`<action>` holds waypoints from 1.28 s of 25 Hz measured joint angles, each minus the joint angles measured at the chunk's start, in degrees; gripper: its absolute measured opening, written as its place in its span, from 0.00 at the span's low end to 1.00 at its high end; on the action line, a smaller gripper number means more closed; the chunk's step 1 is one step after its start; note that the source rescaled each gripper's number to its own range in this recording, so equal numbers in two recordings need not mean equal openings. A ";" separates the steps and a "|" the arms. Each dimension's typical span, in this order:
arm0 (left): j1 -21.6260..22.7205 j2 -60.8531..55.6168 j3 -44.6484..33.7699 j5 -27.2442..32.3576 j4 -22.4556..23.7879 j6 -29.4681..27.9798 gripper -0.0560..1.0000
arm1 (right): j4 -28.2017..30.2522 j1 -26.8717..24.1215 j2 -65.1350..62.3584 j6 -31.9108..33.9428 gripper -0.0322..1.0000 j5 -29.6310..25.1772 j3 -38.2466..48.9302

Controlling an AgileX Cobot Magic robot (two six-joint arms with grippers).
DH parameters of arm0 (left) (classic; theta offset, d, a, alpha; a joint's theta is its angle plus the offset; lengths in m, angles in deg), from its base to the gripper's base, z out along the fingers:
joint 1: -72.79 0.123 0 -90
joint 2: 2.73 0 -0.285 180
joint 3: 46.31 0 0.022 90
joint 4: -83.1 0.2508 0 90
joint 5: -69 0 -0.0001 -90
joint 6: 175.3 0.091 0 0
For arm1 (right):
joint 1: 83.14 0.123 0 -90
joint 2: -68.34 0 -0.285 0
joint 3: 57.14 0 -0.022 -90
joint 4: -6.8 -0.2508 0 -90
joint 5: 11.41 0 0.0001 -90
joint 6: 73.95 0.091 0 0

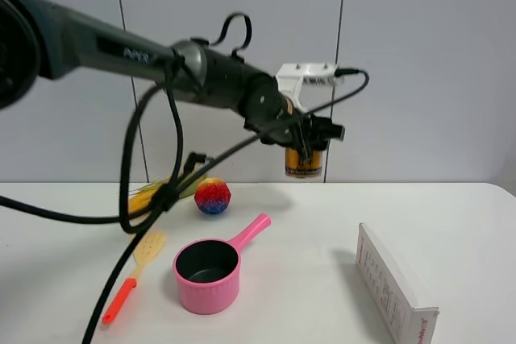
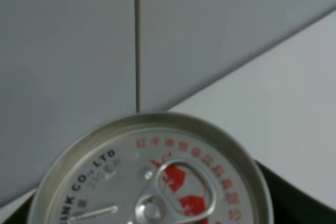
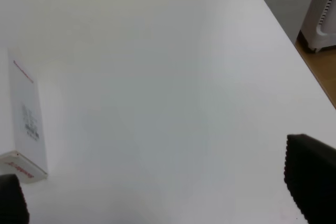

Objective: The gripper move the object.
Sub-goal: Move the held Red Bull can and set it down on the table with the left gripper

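In the exterior high view my left gripper (image 1: 309,141), black jaws on a dark arm with a white bracket, reaches across to the right of the middle. It is shut on the gold drink can (image 1: 304,163) and holds it upright in the air, well above the back of the white table (image 1: 322,223). The left wrist view shows the can's silver top (image 2: 152,177) with red characters and a pull tab, close under the camera. My right gripper (image 3: 157,187) is open and empty above the table, with one dark finger (image 3: 312,182) at each side. It does not show in the exterior high view.
A pink saucepan (image 1: 208,275) stands at the front middle. A multicoloured ball (image 1: 213,196) lies behind it. An orange-handled spatula (image 1: 133,275) and a yellow object (image 1: 151,195) lie at the left. A white box (image 1: 395,283) (image 3: 26,114) stands at the right. Black cables hang from the left arm.
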 joint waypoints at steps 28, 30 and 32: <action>18.89 -50.98 -68.19 -21.57 -4.83 3.46 0.09 | 0.00 0.00 0.00 0.00 1.00 0.00 0.00; 22.06 -51.94 -75.18 -29.18 -4.72 8.81 0.09 | 0.00 0.00 0.00 0.00 1.00 0.00 0.00; 24.00 -52.12 -80.89 -34.77 -4.66 14.65 0.09 | 0.00 0.00 0.00 0.00 1.00 0.00 0.00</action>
